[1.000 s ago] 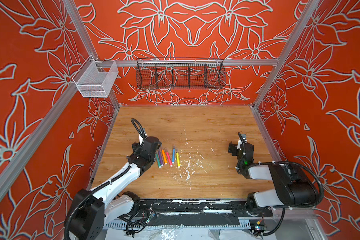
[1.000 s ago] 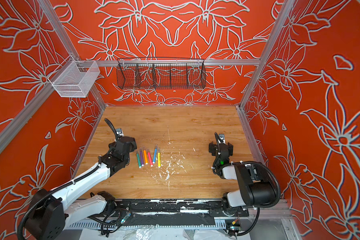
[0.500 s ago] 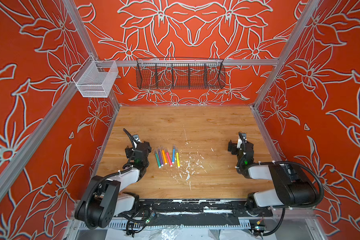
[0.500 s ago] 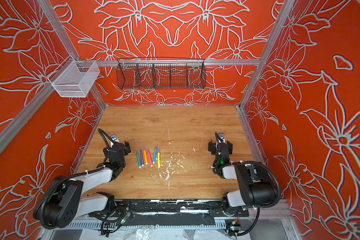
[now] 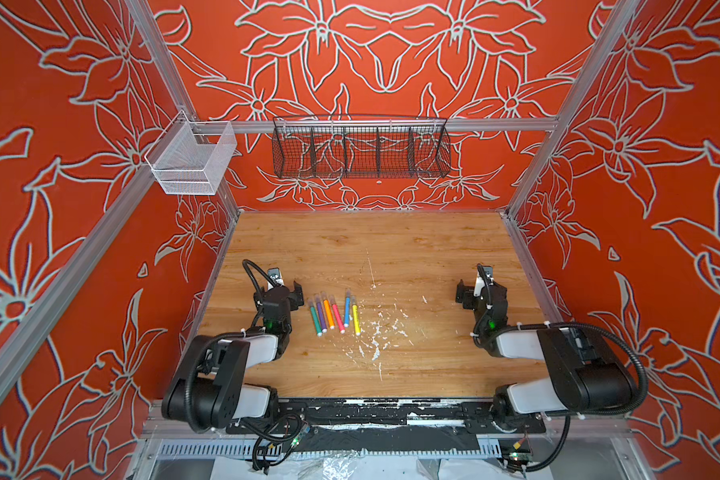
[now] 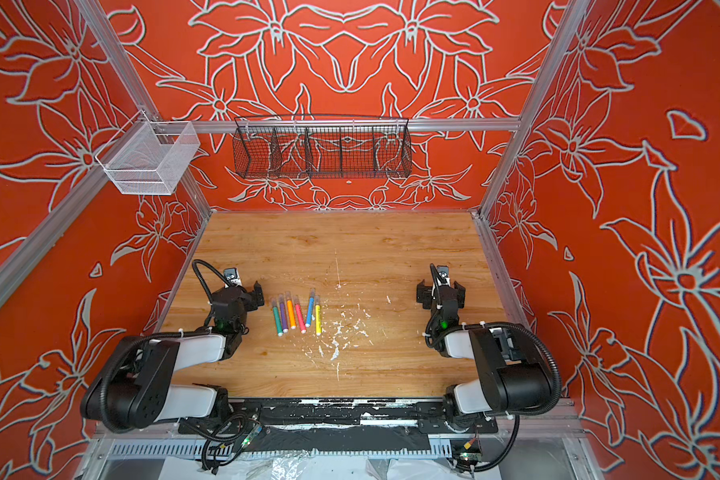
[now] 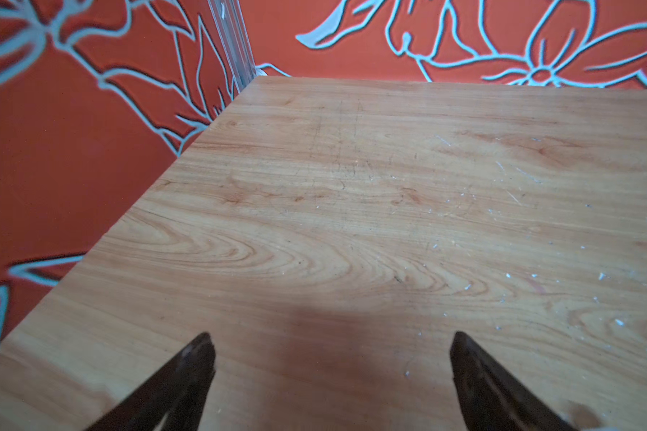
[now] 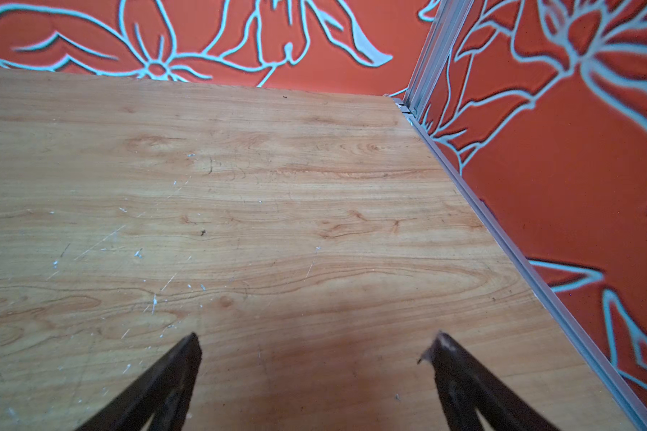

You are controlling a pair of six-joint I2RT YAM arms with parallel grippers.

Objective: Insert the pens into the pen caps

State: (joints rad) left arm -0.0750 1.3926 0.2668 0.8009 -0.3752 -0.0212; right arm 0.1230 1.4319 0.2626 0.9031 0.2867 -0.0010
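Observation:
Several pens lie side by side on the wooden table, left of its middle: green, purple, orange, pink, blue, yellow. Each far end carries a translucent pen cap, apparently seated on the pen. My left gripper rests low just left of the green pen, open and empty. The left wrist view shows its fingers wide apart over bare wood, with the left gripper holding nothing. My right gripper is open and empty near the right wall. No pens appear in either wrist view.
White flecks of debris are scattered right of the pens. A black wire basket hangs on the back wall and a white mesh basket on the left wall. Red walls enclose the table; a black rail runs along its front.
My left arm has folded down low just left of the pens. The pens and my right arm have not moved.

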